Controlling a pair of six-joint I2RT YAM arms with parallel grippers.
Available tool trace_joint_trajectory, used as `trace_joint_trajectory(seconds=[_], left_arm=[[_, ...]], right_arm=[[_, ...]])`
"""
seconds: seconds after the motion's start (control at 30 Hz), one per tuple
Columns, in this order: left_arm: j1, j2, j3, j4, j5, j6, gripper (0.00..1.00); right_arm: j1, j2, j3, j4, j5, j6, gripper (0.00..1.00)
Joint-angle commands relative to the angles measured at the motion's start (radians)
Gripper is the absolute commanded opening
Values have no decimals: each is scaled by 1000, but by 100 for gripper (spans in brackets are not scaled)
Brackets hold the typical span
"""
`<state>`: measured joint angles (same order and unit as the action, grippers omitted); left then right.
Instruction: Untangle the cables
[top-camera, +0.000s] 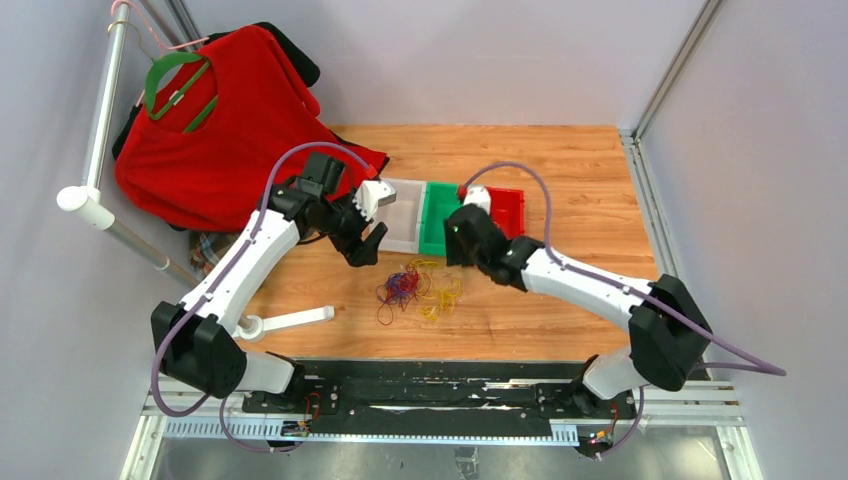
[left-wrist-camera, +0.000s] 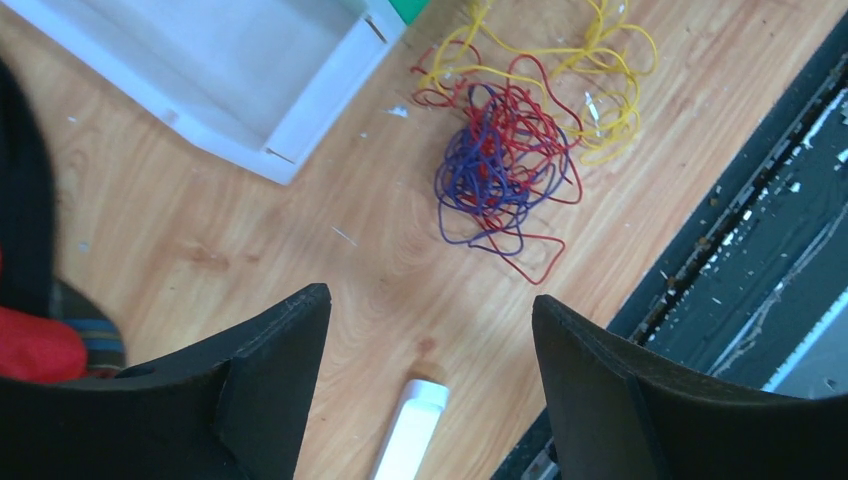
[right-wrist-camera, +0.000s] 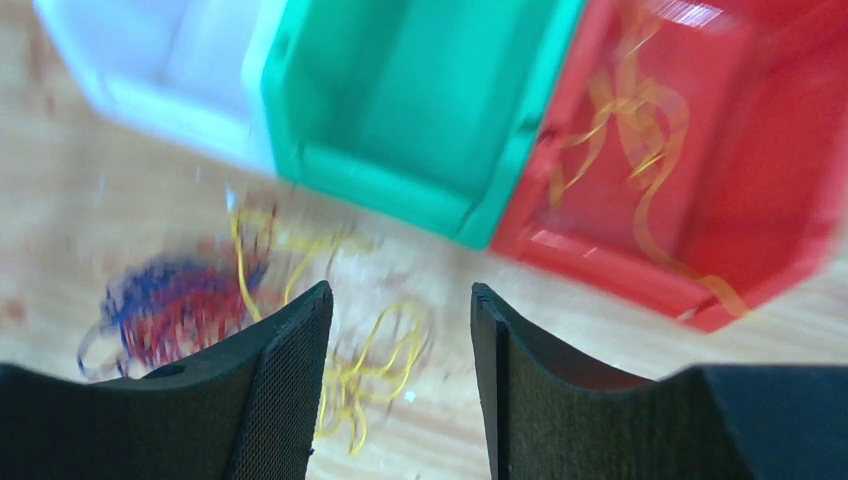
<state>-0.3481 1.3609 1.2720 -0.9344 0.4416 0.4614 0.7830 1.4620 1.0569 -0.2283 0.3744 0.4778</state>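
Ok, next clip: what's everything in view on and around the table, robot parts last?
cables: one tangled heap, yellow, red and purple-blue, on the table in front of the bins
loose strands: a few, yellow, inside the red bin
white bin: one, white, left end of the row
green bin: one, green, middle of the row
red bin: one, red, right end of the row
shirt: one, red, on the green hanger, far left
hangers: two, one green, one pink, on the rail
rail: one, white, far left
rack foot: one, white, near the left arm
table: one, wood
left fingers: two, black, apart, nothing between
right fingers: two, black, apart, nothing between
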Motion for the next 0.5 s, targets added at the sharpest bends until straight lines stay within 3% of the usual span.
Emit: trace_joint_trajectory(seconds=[0.0, 0.13, 0.47], left_arm=[[2, -24, -23, -47, 54, 14, 78], [2, -46, -30, -79, 87, 34, 78], [2, -74, -51, -107, 116, 56, 78]], right_arm=[[87, 16, -158, 169, -118, -24, 54], [103, 94, -154, 231, -207, -116, 54], [91, 311, -30, 177, -206, -259, 53]])
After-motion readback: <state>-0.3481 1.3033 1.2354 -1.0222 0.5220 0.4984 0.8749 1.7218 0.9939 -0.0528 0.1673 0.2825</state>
